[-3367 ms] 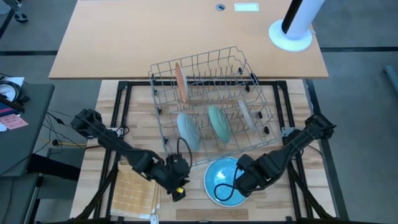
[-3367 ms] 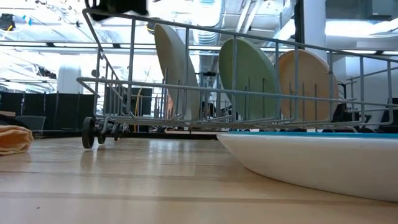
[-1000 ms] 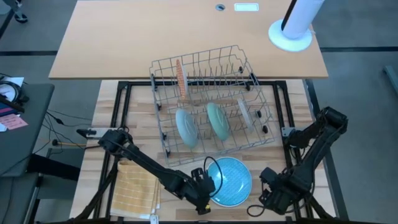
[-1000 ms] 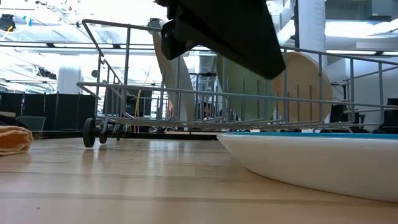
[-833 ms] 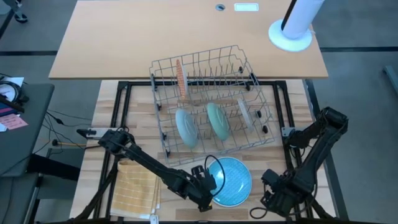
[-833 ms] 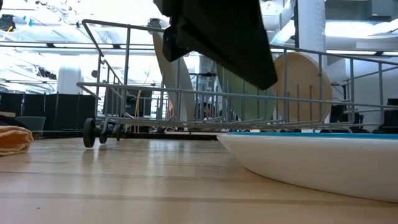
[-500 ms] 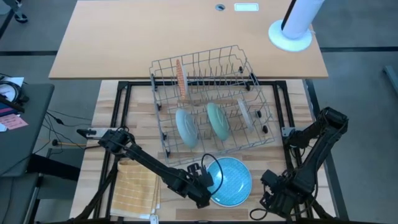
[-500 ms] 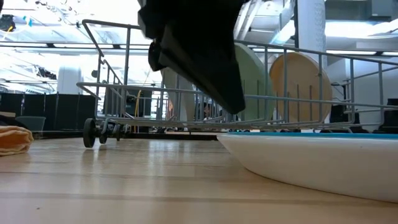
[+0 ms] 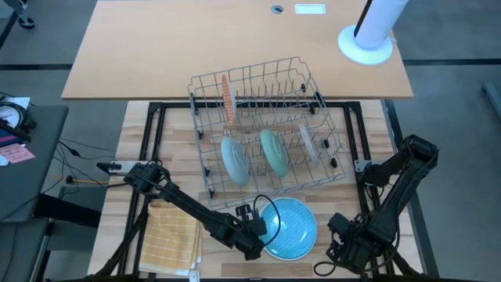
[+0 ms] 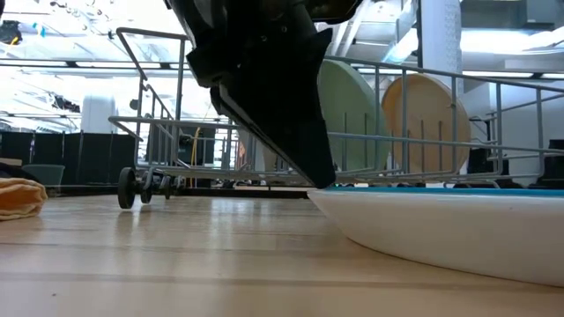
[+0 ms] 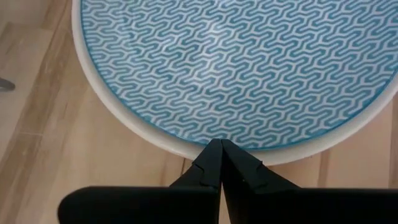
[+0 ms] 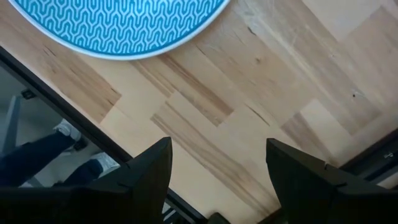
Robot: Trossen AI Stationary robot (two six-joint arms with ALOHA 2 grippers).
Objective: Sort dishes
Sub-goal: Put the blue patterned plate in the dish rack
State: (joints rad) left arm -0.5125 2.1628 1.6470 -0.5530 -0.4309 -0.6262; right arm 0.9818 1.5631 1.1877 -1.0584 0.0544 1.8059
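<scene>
My left hand [image 11: 219, 149] sits at the near-left rim of the blue patterned plate [image 9: 288, 227], its 2 fingers pressed together with nothing between them, the tips right at the plate's white edge. In the low view the same hand [image 10: 313, 172] comes down dark from above, its tip meeting the rim of that plate [image 10: 441, 224], though I cannot tell whether it presses on it. The plate lies flat, face up, on the wooden worktop [image 9: 340, 200], just in front of the wire rack [image 9: 262, 125].

My right hand [image 12: 217, 180] hangs spread wide and empty over bare worktop, just off the plate's right side [image 12: 118, 25]; in the high view it is at the front right corner [image 9: 348, 247].

In the rack I see 4 dishes on edge: an orange-red patterned plate [image 9: 228, 100] near the back left, a pale grey-blue plate [image 9: 235, 160] and a teal-green plate [image 9: 273, 153] side by side in the front row, and a beige plate [image 9: 308, 146] to their right, seen almost edge-on. From the low view the green plate [image 10: 348, 110] and the beige plate [image 10: 427, 123] stand upright behind the wires.

A yellow checked cloth [image 9: 168, 239] lies at the front left of the worktop, beside the left arm.
</scene>
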